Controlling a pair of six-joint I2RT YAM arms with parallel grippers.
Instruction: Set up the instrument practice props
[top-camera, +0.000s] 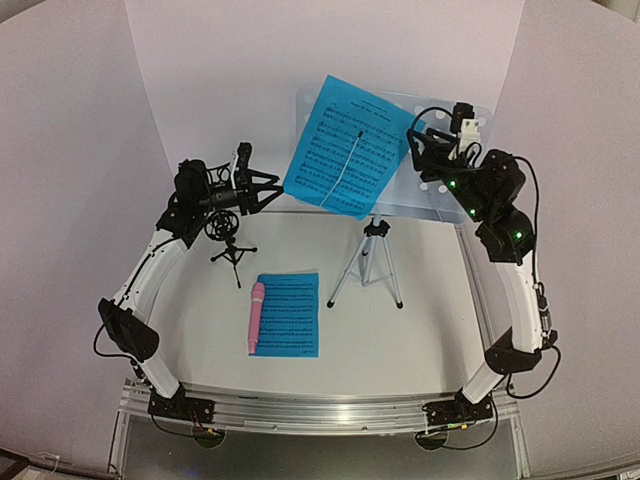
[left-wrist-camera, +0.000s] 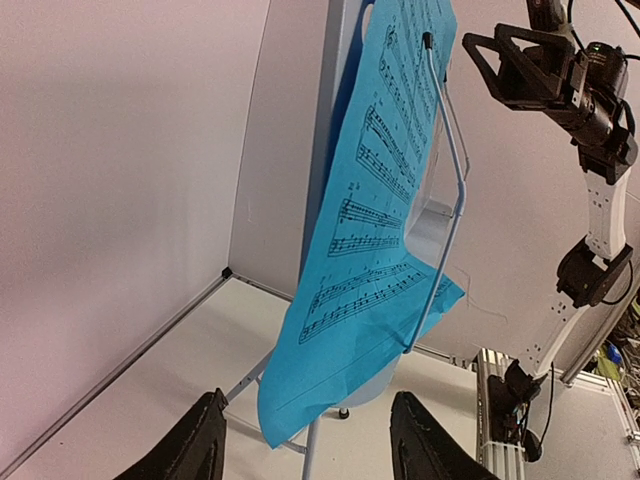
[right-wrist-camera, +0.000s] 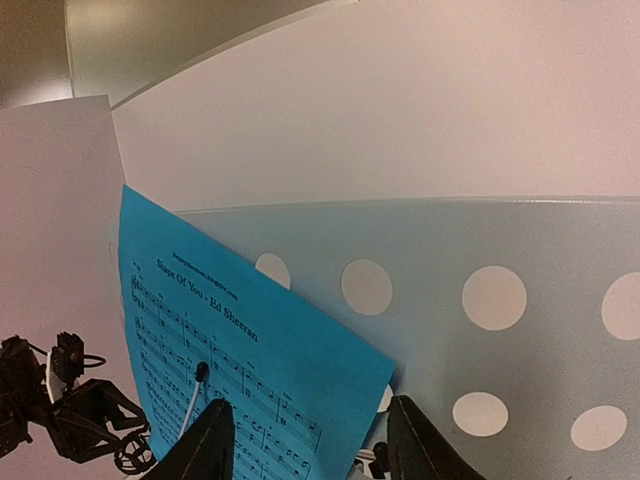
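The pale blue perforated music stand (top-camera: 405, 105) stands on a silver tripod (top-camera: 368, 262) at the back middle. One bright blue music sheet (top-camera: 343, 148) leans on it under a thin wire arm (top-camera: 350, 165), hanging skewed off its left edge. The second blue sheet (top-camera: 290, 314) lies flat on the table with the pink microphone (top-camera: 256, 317) lying on its left edge. The small black tripod mic holder (top-camera: 230, 242) stands to the left. My left gripper (top-camera: 270, 192) is open and empty, left of the stand's sheet (left-wrist-camera: 370, 280). My right gripper (top-camera: 415, 142) is open and empty in front of the stand (right-wrist-camera: 430, 240) by the sheet's right edge (right-wrist-camera: 240, 340).
White walls close the back and the sides of the white table (top-camera: 420, 330). A metal rail (top-camera: 320, 410) with both arm bases runs along the near edge. The tripod legs spread over the middle of the table.
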